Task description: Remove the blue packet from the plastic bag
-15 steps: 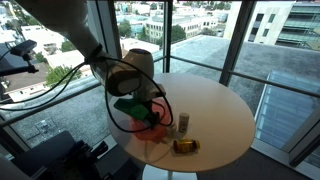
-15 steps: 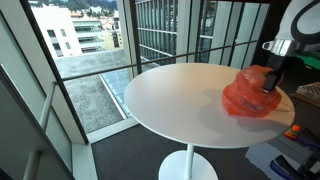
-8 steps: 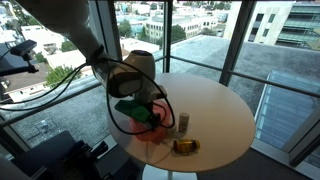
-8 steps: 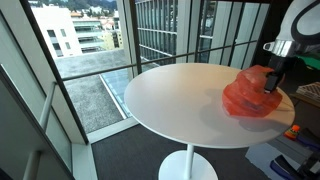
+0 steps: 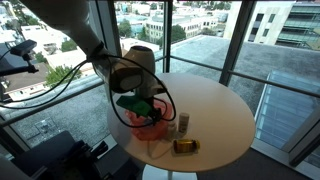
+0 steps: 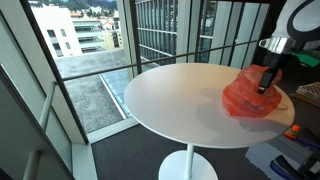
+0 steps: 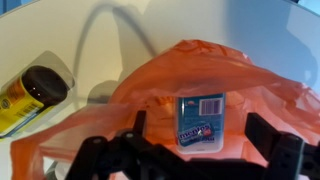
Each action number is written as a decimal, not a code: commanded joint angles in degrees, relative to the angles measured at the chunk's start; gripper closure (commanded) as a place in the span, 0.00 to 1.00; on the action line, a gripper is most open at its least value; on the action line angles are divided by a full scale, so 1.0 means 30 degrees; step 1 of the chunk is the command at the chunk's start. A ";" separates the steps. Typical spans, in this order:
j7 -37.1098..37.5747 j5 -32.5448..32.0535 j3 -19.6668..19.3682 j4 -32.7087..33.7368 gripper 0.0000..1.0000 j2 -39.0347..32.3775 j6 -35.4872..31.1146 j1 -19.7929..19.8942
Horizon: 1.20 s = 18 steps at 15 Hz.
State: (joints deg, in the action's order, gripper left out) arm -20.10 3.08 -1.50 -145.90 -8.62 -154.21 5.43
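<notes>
Two fingers of the hand (image 6: 265, 86) stand wide apart, holding nothing. The blue packet (image 7: 200, 120) lies directly between them inside the plastic bag (image 7: 235, 70). Best to descend straight and pinch only the packet, not the film. It looks flat, rectangular, blue-grey and labelled.

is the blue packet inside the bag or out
Inside: the wrist view shows the blue packet lying within the red folds of the plastic bag.
</notes>
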 commanded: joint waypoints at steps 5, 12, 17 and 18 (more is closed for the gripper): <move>0.1185 0.0017 0.0262 0.1193 0.00 -0.0092 0.1073 -0.0260; 0.3367 -0.0904 -0.0012 0.2050 0.00 -0.0090 0.2825 -0.0755; 0.3018 -0.0902 0.0130 0.1702 0.00 -0.0012 0.2368 -0.0608; 0.3018 -0.0902 0.0131 0.1693 0.00 -0.0024 0.2368 -0.0607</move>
State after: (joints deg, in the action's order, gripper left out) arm -11.07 0.38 -1.03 -140.89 -8.72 -147.25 3.70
